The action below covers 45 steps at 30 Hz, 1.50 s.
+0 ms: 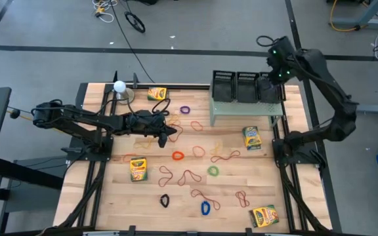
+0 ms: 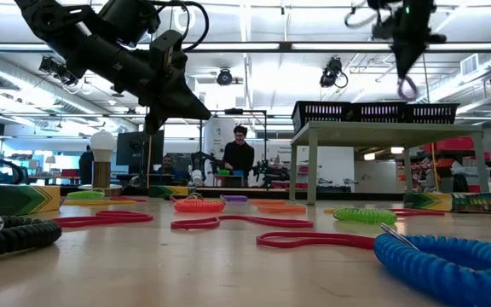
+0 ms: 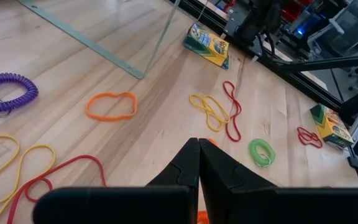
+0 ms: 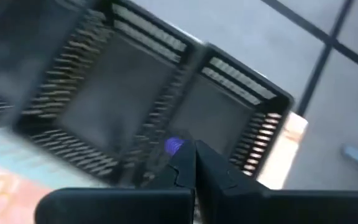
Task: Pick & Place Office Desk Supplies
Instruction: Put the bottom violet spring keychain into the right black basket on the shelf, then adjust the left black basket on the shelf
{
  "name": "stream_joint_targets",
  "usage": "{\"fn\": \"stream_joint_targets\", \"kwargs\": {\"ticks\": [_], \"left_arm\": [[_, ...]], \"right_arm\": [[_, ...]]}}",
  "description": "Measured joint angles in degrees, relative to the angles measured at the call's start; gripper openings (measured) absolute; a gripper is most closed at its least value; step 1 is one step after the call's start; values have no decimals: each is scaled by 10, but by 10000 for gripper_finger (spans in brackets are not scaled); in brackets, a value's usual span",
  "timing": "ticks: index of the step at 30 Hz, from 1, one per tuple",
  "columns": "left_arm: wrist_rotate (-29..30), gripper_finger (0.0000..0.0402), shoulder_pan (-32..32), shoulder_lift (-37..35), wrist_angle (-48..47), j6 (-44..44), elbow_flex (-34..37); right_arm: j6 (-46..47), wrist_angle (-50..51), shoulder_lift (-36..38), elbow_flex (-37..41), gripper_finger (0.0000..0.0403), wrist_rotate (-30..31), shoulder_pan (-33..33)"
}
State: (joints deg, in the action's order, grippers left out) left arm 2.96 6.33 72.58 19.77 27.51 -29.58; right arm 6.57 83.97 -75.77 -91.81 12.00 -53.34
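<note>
The mesh trays [image 4: 135, 106] ahead of the right fingers [image 4: 213, 171] are smeared by blur; the purple thing [image 4: 174, 145] beside the fingertips cannot be identified.

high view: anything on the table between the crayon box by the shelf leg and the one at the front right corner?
Yes: between the crayon box by the shelf and the corner box lies one red band loop on otherwise bare wood.
</note>
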Motion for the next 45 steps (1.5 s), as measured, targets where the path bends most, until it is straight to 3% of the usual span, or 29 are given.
{"fn": "stream_joint_targets", "kwargs": {"ticks": [7, 21, 29, 36, 41, 45], "left_arm": [[0, 9, 0, 0, 5, 0, 0], [0, 9, 0, 0, 6, 0, 0], [0, 9, 0, 0, 6, 0, 0], [0, 9, 0, 0, 7, 0, 0], [0, 9, 0, 0, 29, 0, 0], [0, 9, 0, -1, 59, 0, -1]], "right_arm": [[-6, -40, -10, 34, 2, -18, -18], [158, -26, -32, 34, 2, 61, -1], [190, -30, -57, 34, 4, 97, -1], [205, -29, -67, 34, 64, 109, -1], [166, -24, -59, 29, 118, 97, -1], [113, -5, -42, 18, 126, 75, 9]]}}
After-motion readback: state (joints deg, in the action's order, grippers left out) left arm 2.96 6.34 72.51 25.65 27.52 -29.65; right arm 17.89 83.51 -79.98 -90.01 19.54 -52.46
